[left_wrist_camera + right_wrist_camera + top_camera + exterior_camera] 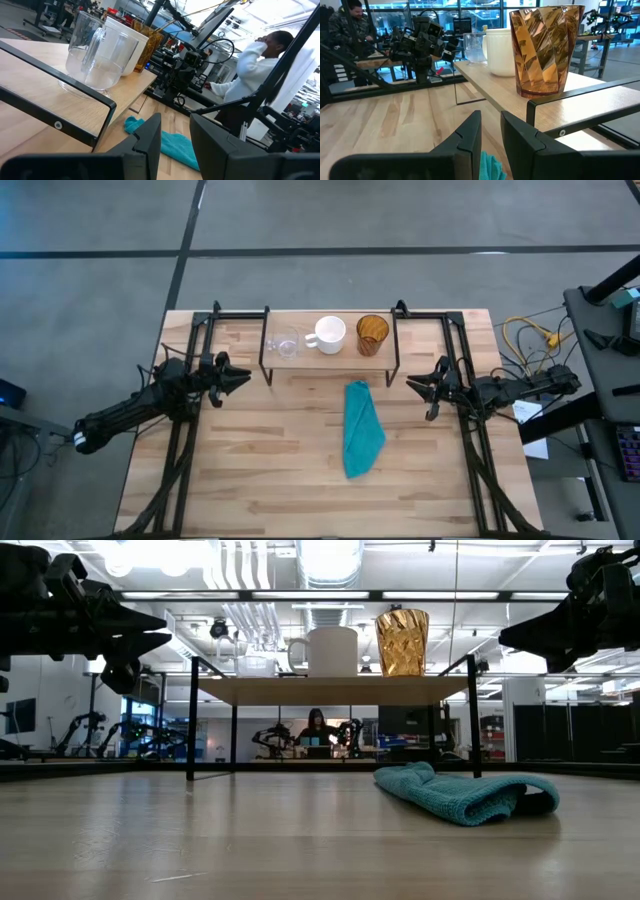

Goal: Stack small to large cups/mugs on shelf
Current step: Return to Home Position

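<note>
Three vessels stand on their bases in a row on the shelf [340,358], a low wooden board on black legs at the table's far side. The clear glass [283,343] is at its left end, the white mug [328,334] in the middle, and the amber cup [372,333] on the right. My left gripper [243,380] hovers left of the shelf, pointing toward it, fingers slightly open and empty [175,122]. My right gripper [412,385] hovers right of the shelf, also slightly open and empty [491,117]. The amber cup [546,50] is nearest to it.
A crumpled teal cloth [362,430] lies on the table in front of the shelf, between the two arms. Black frame rails run along the table's left and right sides. A person [250,75] stands beyond the table's right side.
</note>
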You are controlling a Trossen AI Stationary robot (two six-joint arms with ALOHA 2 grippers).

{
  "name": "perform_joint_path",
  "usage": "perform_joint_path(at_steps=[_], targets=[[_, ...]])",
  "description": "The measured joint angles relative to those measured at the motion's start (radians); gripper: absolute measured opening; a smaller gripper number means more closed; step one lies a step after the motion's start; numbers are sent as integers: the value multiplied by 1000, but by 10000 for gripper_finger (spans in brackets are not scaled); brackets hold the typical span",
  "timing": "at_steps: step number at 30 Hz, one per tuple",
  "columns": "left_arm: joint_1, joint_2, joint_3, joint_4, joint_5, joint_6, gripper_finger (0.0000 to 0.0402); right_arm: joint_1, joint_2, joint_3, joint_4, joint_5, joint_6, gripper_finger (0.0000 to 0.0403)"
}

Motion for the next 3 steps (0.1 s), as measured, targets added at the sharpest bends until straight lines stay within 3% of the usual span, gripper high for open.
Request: perform_joint_path(at_steps=[3], targets=[[0, 0, 0, 0, 0, 0, 89, 0, 0, 0, 0, 0, -1, 68]])
